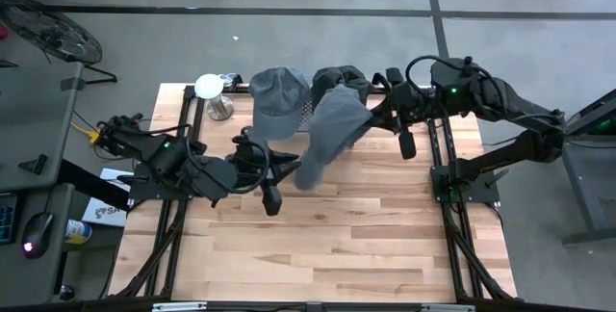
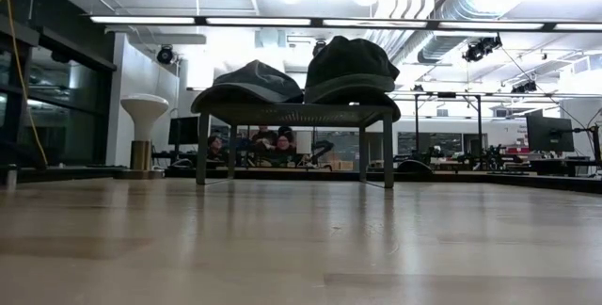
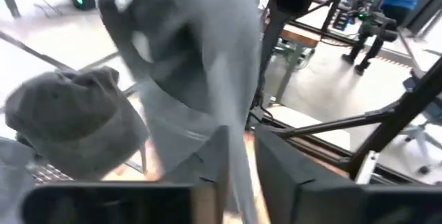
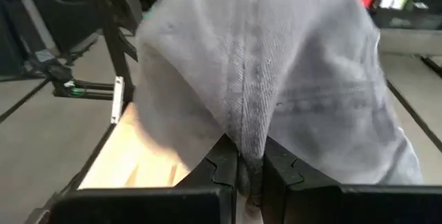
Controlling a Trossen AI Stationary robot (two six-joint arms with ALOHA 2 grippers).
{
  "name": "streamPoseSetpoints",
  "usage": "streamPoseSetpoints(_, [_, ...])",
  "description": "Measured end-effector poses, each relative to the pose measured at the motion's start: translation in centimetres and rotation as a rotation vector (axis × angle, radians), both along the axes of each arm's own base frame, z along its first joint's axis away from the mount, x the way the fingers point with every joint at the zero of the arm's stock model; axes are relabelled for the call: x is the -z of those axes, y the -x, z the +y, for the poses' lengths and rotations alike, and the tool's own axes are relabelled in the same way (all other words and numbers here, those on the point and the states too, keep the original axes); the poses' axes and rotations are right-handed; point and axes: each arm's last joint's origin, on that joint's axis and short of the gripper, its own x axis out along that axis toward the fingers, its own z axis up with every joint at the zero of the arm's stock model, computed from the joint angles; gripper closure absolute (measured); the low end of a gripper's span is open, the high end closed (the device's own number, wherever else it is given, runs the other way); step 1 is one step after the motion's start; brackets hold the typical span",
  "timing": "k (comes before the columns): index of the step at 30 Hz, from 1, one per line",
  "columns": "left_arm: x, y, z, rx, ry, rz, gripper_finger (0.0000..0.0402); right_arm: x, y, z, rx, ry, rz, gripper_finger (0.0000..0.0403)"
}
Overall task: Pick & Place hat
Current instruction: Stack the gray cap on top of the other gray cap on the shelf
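A light grey hat (image 1: 332, 131) hangs in the air between my two grippers, above the table in front of a low wire rack (image 2: 292, 114). My left gripper (image 1: 289, 166) is opening at its near, lower end. My right gripper (image 1: 372, 117) is shut on its far, upper end. Another grey cap (image 1: 277, 91) and a dark green cap (image 2: 353, 65) sit side by side on the rack's top. The low view shows neither gripper nor the held hat. My left gripper opens its two fingers at a thin edge of the grey hat (image 3: 238, 172), coming level from the table's left. The hat is lifted clear and rises away from the fingers toward the other arm. My right gripper pinches a gathered fold of the hat's grey cloth (image 4: 245, 144) between its two fingers (image 4: 221, 165), coming from the table's right. Several layers bunch at the fingers. The cloth spreads out beyond them, clear of the table.
A white mushroom-shaped stand (image 1: 211, 88) is at the table's far left, beside the rack. The wooden table top (image 1: 318, 245) lies bare on the near side. A fan (image 1: 48, 31) and desk clutter sit off the table's left. People sit in the room behind (image 2: 273, 142).
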Motion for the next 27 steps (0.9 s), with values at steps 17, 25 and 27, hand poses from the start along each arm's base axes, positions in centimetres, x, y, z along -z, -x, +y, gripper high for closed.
streamPoseSetpoints(17, [-1.4, 8.2, 2.5, 0.021, -0.039, 0.120, 0.0209, 1.5, -4.5, 0.2, 0.121, -0.101, 0.011, 0.0383])
streamPoseSetpoints(25, [-1.5, 11.3, 2.5, 0.040, -0.073, 0.142, 0.0245, 2.8, -7.5, 0.3, 0.168, -0.136, 0.018, 0.0383])
streamPoseSetpoints(27, [-1.3, 11.6, 2.4, 0.038, -0.084, 0.153, 0.0250, 2.8, -7.9, 0.3, 0.170, -0.139, 0.001, 0.0383])
